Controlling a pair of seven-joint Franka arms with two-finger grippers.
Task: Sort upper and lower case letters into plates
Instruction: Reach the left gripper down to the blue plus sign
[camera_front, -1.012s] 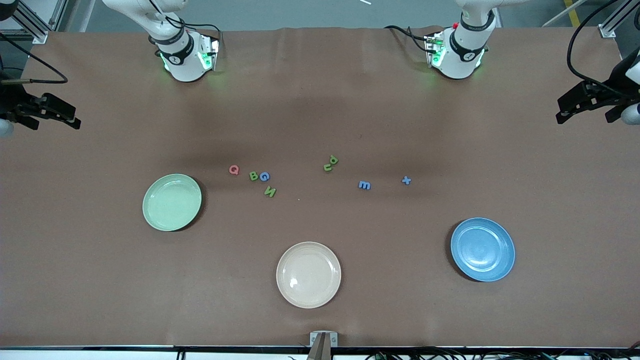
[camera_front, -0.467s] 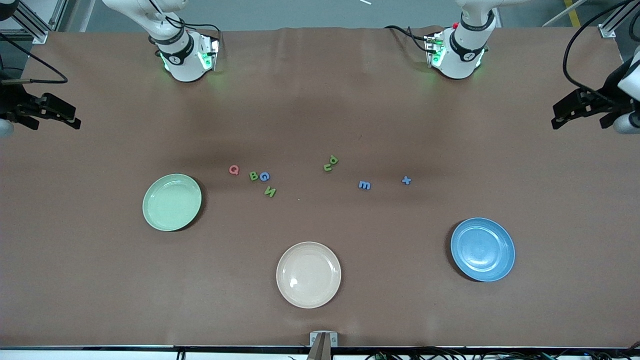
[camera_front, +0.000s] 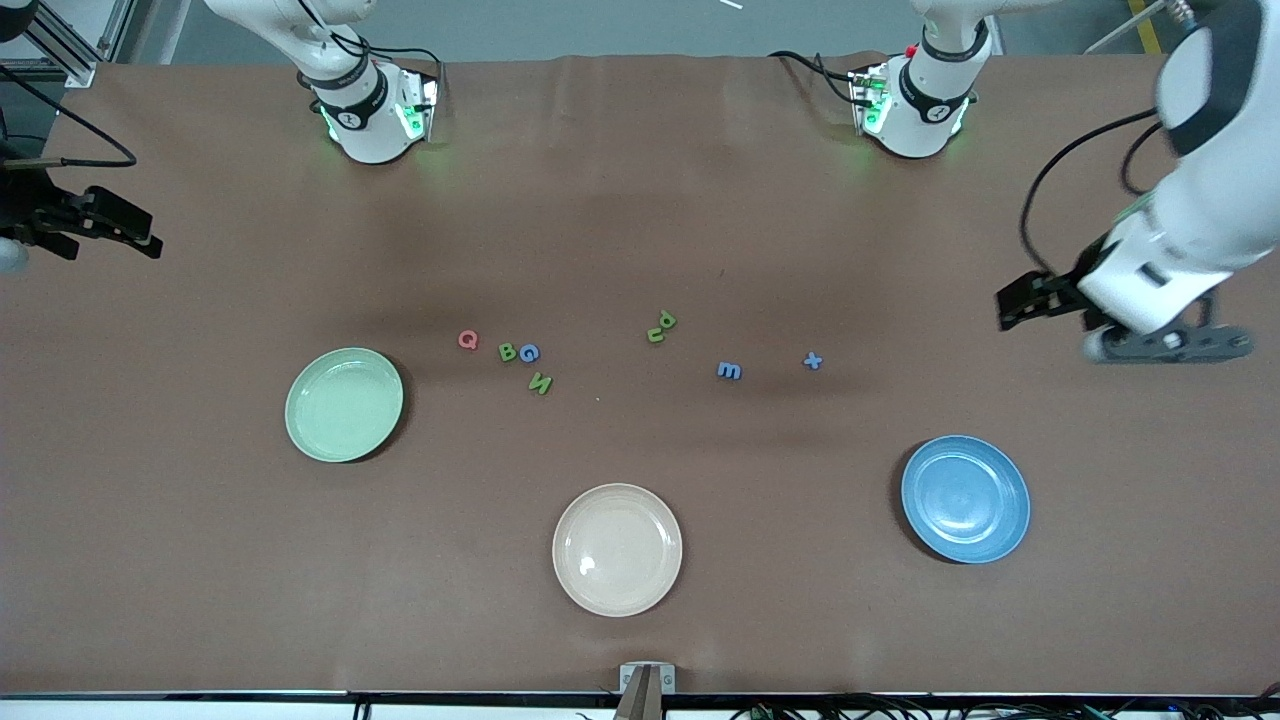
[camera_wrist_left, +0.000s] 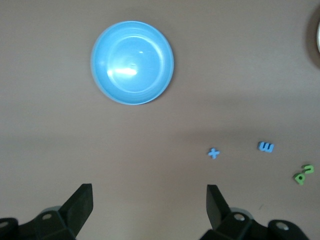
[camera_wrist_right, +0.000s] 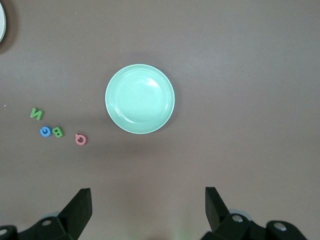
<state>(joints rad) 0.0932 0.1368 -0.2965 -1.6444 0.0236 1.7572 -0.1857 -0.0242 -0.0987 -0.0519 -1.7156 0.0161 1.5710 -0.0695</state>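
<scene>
Pink Q (camera_front: 467, 340), green B (camera_front: 507, 351), blue G (camera_front: 529, 352) and green N (camera_front: 540, 383) lie together near the mint plate (camera_front: 344, 404). Green p (camera_front: 667, 320) and u (camera_front: 655, 335), blue m (camera_front: 729, 370) and the blue cross letter (camera_front: 813, 361) lie toward the blue plate (camera_front: 965, 498). Both plates are empty. My left gripper (camera_front: 1012, 305) is open and empty, up over bare table at the left arm's end; its wrist view shows the blue plate (camera_wrist_left: 132, 62) and the cross (camera_wrist_left: 213, 153). My right gripper (camera_front: 140, 235) is open and empty, waiting at the right arm's end.
An empty cream-beige plate (camera_front: 617, 549) sits nearest the front camera, between the two task plates. The arm bases (camera_front: 372, 120) (camera_front: 915, 110) stand along the table's edge farthest from the front camera.
The left arm has swung in from the table's end and lower, toward the cross letter and blue plate. The right arm and all letters have not moved.
</scene>
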